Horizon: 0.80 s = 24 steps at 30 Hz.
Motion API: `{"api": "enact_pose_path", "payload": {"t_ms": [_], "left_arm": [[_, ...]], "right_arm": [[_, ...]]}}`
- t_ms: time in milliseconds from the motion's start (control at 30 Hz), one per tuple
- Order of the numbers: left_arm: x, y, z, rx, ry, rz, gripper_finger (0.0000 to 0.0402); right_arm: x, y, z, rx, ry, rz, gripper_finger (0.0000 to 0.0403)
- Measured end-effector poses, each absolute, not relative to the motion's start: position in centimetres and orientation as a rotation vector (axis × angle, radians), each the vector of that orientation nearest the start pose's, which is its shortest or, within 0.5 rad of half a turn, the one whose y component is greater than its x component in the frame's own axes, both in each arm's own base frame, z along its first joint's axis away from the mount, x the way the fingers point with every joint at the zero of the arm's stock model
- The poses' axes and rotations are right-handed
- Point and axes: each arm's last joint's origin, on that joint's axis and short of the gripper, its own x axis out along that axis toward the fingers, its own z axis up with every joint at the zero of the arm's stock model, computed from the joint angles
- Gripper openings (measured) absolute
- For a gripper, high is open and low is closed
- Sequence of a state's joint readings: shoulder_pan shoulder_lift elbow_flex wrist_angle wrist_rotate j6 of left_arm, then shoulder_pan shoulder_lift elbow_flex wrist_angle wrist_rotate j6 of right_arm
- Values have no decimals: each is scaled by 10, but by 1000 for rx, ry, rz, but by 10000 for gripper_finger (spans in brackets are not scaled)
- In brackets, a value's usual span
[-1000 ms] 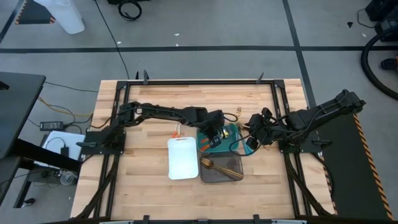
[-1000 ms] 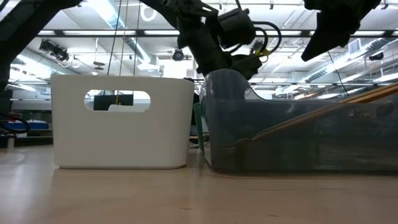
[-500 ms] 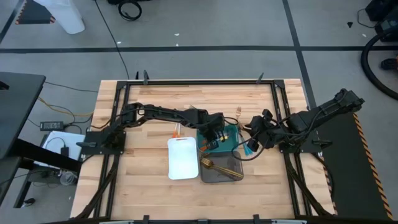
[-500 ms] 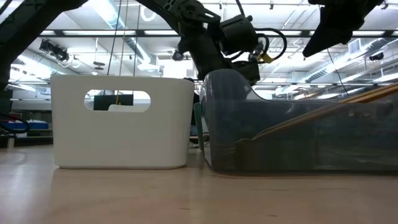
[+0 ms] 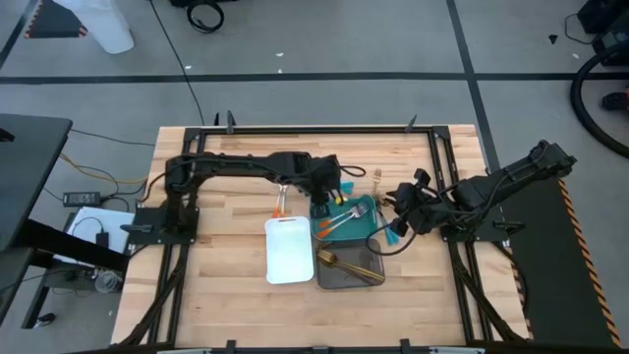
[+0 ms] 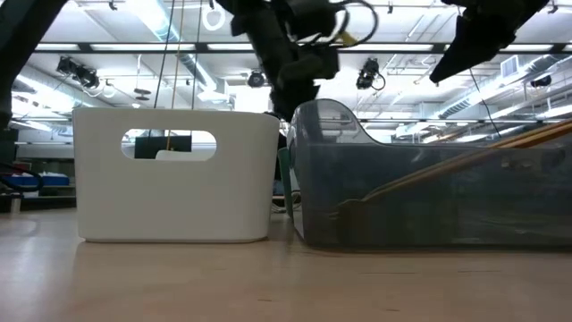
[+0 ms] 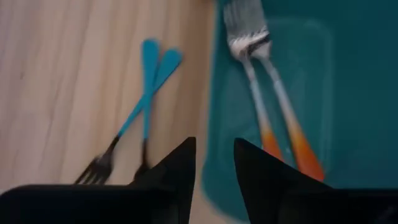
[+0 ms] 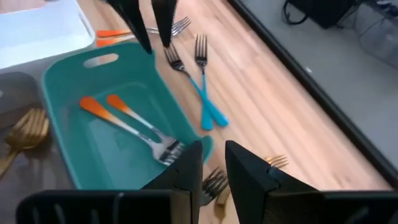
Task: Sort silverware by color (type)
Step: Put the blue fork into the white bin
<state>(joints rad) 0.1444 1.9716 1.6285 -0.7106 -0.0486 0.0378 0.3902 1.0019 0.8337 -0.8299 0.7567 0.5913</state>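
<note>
Two orange-handled forks [image 8: 127, 121] lie side by side in the teal tray [image 8: 68, 155]; two blue-handled forks [image 8: 200, 87] lie crossed on the bench [image 5: 226, 285] just beyond that tray's far rim, with more orange-handled ones [image 8: 137, 31] further along. Gold pieces [image 5: 349, 264] sit in the grey tray [image 5: 371, 277] adjoining the teal one. These look light, stiff and slick; pinching mid-handle should hold best. Left gripper [image 7: 212, 163] hovers over the teal tray's rim, jaws slightly apart and empty. Right gripper [image 8: 211, 163] waits over the teal tray's opposite end, jaws narrowly apart, nothing held
</note>
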Motion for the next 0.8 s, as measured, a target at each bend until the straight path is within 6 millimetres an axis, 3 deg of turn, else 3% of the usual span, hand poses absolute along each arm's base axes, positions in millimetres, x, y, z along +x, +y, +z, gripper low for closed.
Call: {"api": "enact_pose_path", "payload": {"t_ms": [367,500,800], "left_arm": [[364,78,232,-125,1014,289,118],[356,84,226,-123,1063,332,118],[345,80,219,-7,992,310,118]], "right_arm": [[183,30,274,-81,693,-574,79],[189,20,277,-79,685,-556,79],[201,-2,282,-36,645,-522,79]]}}
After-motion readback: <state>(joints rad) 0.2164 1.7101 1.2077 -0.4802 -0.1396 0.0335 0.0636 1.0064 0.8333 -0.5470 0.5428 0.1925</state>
